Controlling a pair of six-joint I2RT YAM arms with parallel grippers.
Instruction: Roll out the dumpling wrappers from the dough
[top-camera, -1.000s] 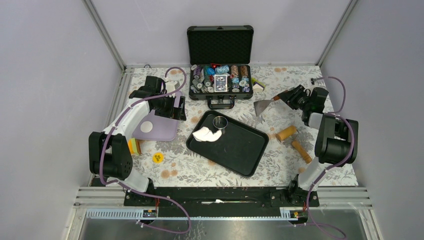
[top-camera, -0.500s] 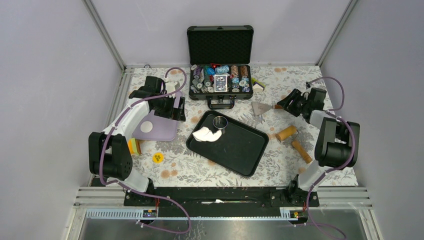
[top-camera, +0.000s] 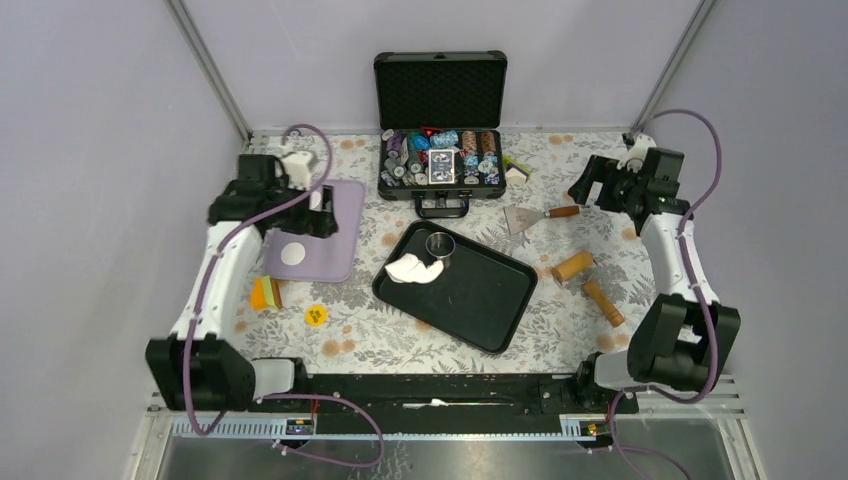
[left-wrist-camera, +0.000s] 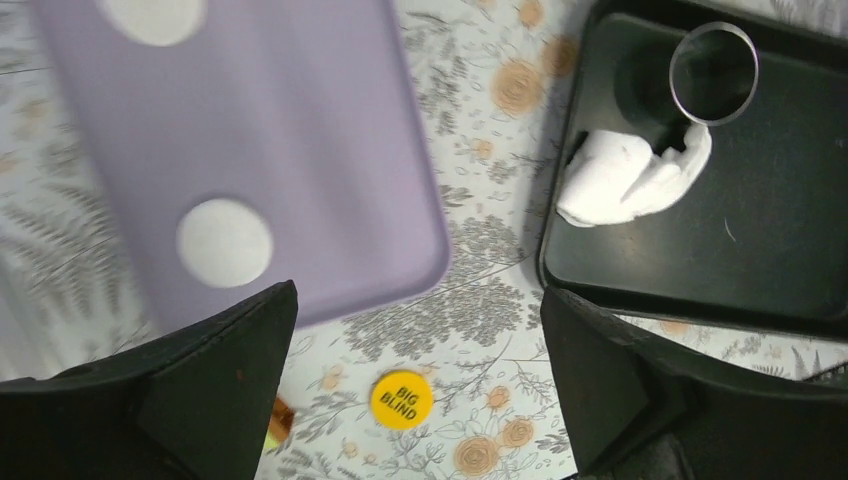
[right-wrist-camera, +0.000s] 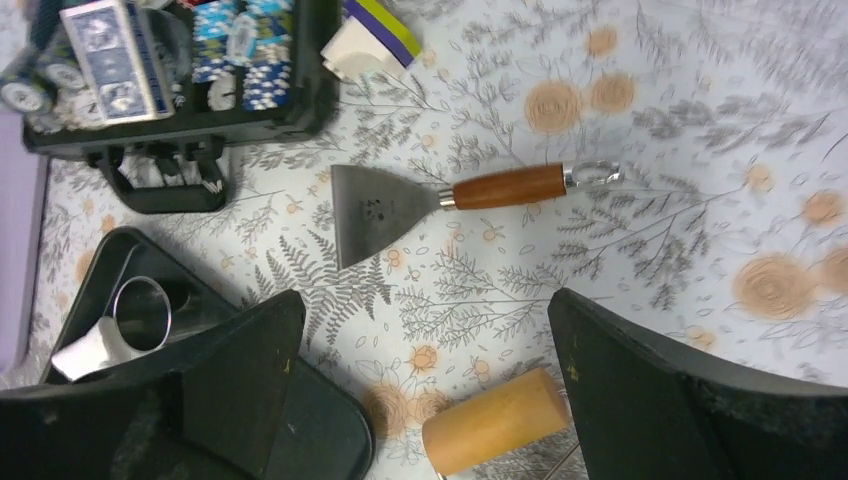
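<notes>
We see left tool (left-wrist-camera: 418, 300) wide, empty, above purple mat (left-wrist-camera: 330, 120) edge. Left wrist view gives us two dumpling wrappers (left-wrist-camera: 224, 243) on mat; top view shows one. Dough (left-wrist-camera: 630, 178) on tray (top-camera: 480, 300), just beside ring cutter (left-wrist-camera: 713, 72). Right tool (right-wrist-camera: 428, 300) wide, empty, above scraper (right-wrist-camera: 400, 208) on counter (right-wrist-camera: 700, 130).

A: Arm build?
B: left arm (top-camera: 215, 278) and right arm (top-camera: 678, 262) match: white tube links, chunky black joint housings, black bases.
A: Cabling?
B: One purple cable (top-camera: 305, 129) loops along each arm.
A: Tips?
B: left end effector (left-wrist-camera: 418, 300) and right end effector (right-wrist-camera: 425, 300) are both matte black, each with two broad wedge-shaped fingers (left-wrist-camera: 200, 390) with smooth faces.
</notes>
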